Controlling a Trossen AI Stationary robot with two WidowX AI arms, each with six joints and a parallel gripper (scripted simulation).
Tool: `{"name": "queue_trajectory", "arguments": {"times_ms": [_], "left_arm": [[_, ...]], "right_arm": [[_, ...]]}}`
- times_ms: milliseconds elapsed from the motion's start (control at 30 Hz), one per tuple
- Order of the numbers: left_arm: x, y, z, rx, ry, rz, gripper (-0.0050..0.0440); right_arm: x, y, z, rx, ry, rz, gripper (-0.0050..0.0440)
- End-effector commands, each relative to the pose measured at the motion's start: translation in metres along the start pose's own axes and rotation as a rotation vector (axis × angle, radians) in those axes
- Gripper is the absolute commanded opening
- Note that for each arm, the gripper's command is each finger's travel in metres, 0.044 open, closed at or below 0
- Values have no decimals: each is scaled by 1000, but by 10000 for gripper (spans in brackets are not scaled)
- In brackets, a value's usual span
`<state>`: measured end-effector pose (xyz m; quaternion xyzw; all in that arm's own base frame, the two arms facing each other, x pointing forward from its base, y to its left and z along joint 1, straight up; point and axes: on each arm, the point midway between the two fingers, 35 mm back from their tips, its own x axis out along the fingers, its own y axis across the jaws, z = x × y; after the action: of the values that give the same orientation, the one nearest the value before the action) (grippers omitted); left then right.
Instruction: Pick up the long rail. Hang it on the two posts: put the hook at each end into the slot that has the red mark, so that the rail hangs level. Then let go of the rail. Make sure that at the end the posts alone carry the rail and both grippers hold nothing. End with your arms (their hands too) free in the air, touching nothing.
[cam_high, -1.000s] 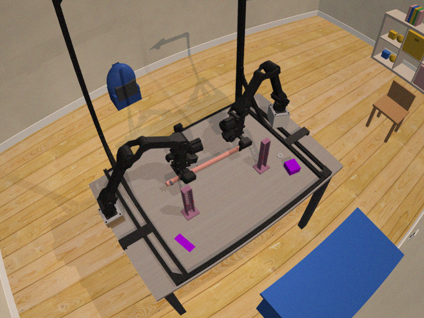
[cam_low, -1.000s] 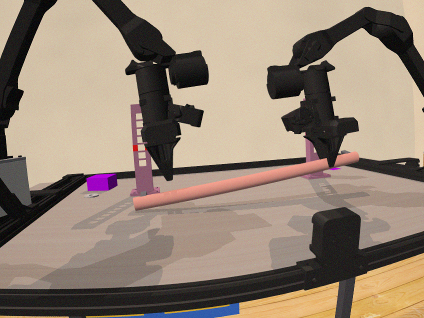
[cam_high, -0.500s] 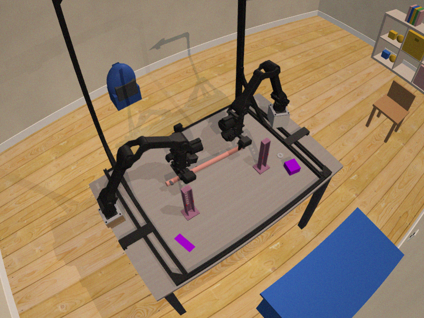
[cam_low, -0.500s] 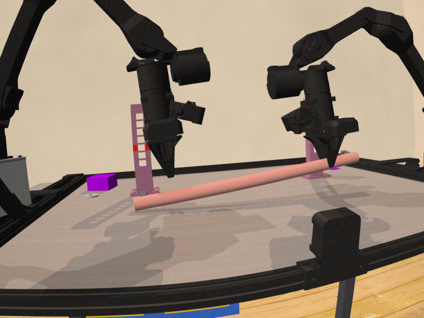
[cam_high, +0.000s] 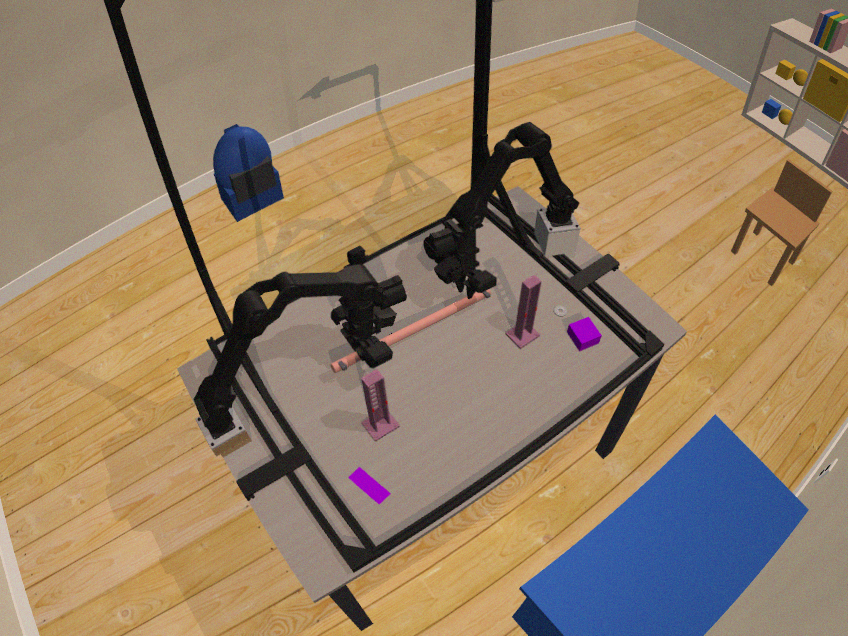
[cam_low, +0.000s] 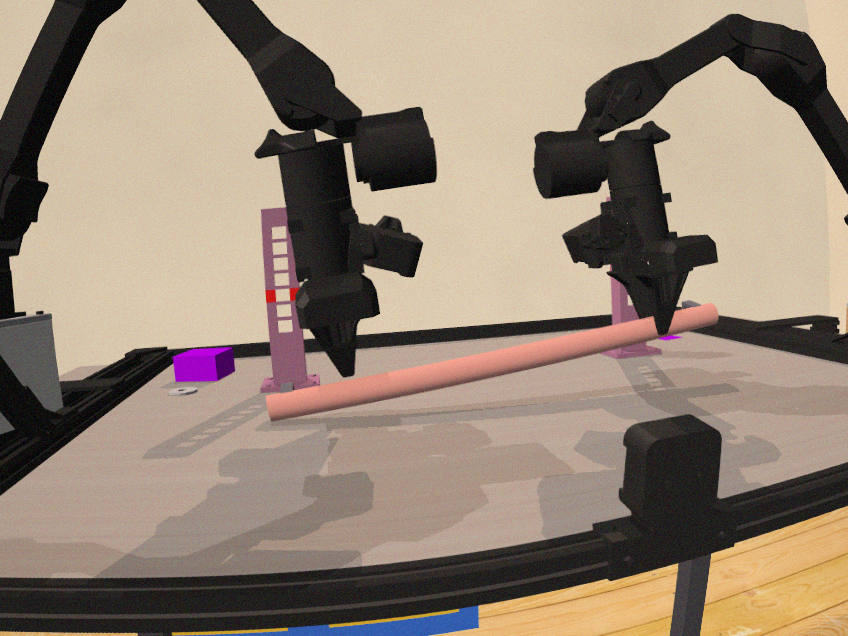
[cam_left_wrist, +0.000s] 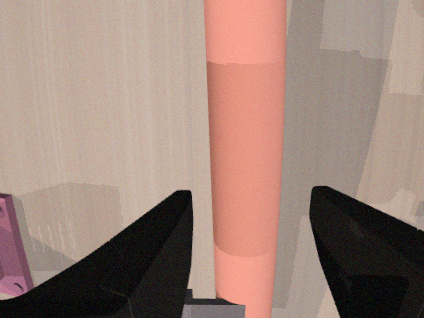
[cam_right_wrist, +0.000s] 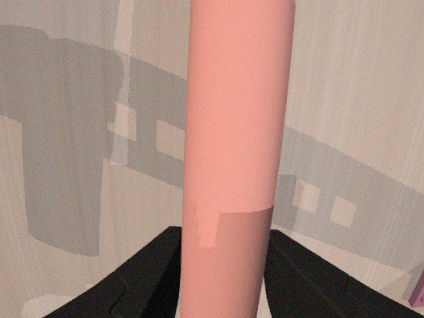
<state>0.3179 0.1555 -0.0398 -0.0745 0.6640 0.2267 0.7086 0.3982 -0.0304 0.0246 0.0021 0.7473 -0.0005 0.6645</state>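
Tabletop (cam_high: 465, 410) (cam_low: 424, 533) (cam_left_wrist: 100, 100) (cam_right_wrist: 360, 75), two slotted posts, pink rail (cam_high: 424, 326) (cam_low: 479, 366) (cam_left_wrist: 245, 150) (cam_right_wrist: 235, 125) unhung.
Rail sloped, its end near the left gripper (cam_high: 471, 293) (cam_low: 348, 375) (cam_left_wrist: 251, 190) lower; that gripper was partly open, empty, just above, jaws straddling the long axis. Right gripper (cam_high: 363, 357) (cam_low: 662, 332) (cam_right_wrist: 225, 232) was clamped near the raised end.
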Motion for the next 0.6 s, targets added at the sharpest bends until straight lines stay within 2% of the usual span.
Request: {"name": "queue_trajectory", "arguments": {"times_ms": [0, 567], "left_arm": [[2, -1, 0, -1, 1, 7, 160], [23, -1, 0, -1, 1, 7, 160]], "right_arm": [[-1, 0, 1, 1, -5, -2, 0], [-1, 0, 1, 1, -5, -2, 0]]}}
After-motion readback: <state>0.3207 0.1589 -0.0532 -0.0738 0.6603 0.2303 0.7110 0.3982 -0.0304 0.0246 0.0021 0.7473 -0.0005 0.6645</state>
